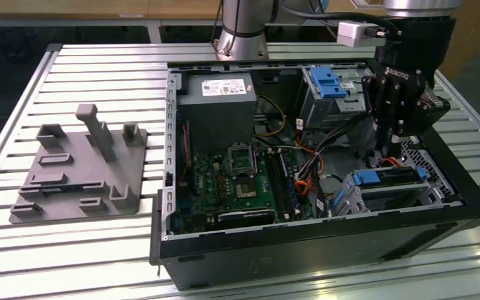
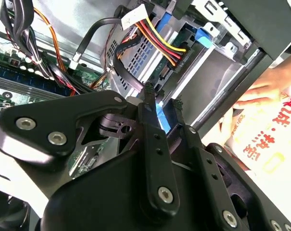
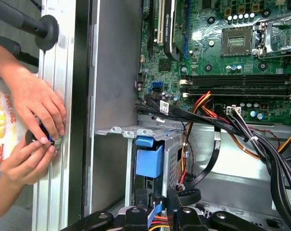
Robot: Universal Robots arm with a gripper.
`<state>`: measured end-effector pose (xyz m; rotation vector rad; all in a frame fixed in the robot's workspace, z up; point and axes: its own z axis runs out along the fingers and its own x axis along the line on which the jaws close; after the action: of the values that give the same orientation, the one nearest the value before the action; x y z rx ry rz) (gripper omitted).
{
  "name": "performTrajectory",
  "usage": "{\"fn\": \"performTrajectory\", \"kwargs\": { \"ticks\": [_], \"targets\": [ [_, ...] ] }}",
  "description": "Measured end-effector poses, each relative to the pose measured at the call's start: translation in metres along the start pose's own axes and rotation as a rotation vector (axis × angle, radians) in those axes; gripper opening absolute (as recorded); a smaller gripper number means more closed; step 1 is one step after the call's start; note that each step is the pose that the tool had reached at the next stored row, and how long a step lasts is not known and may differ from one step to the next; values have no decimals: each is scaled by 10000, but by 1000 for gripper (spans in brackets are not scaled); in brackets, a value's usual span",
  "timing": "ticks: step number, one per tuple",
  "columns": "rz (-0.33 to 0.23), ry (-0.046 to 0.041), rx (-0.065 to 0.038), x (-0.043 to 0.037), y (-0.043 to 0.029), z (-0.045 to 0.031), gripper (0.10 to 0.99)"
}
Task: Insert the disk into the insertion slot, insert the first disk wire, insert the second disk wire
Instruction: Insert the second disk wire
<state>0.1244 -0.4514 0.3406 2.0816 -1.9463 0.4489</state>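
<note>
Grey fixture (image 1: 77,169) lying on the table (image 1: 98,62), at the exterior view's left. Open computer case (image 1: 307,244) standing at centre. Disk (image 1: 394,178) sitting inside the insertion slot (image 1: 352,201), near right of the case. Pincer (image 1: 387,153) hanging just above it, close to a blue wire (image 2: 159,109); cannot tell whether the pincer is gripping.

Light across the 3 views is bright and diffuse. Exterior view: illumination falls from above. The ribbed aluminium table top (image 1: 98,62) reads bright with a pale sheen, and the grey plastic fixture (image 1: 82,169) throws only a short, soft shadow. The interior of the black open-sided computer case (image 1: 307,250) is dimmer, darkest beneath its near wall. Second wrist view: the black robot gripper (image 2: 162,96) carries pale glare on its rounded links; the white printed material (image 2: 275,130) is washed out. First wrist view: a person's hand (image 3: 37,103) and the silver ribbed rail (image 3: 54,159) are evenly lit.
</note>
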Motion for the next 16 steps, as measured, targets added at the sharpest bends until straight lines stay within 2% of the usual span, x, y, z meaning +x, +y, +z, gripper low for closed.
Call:
{"fn": "performTrajectory", "kwargs": {
  "ticks": [8,16],
  "targets": [
    [-99,96,34,-14,-4,15,298],
    [-99,101,34,-50,-5,20,286]
  ]
}}
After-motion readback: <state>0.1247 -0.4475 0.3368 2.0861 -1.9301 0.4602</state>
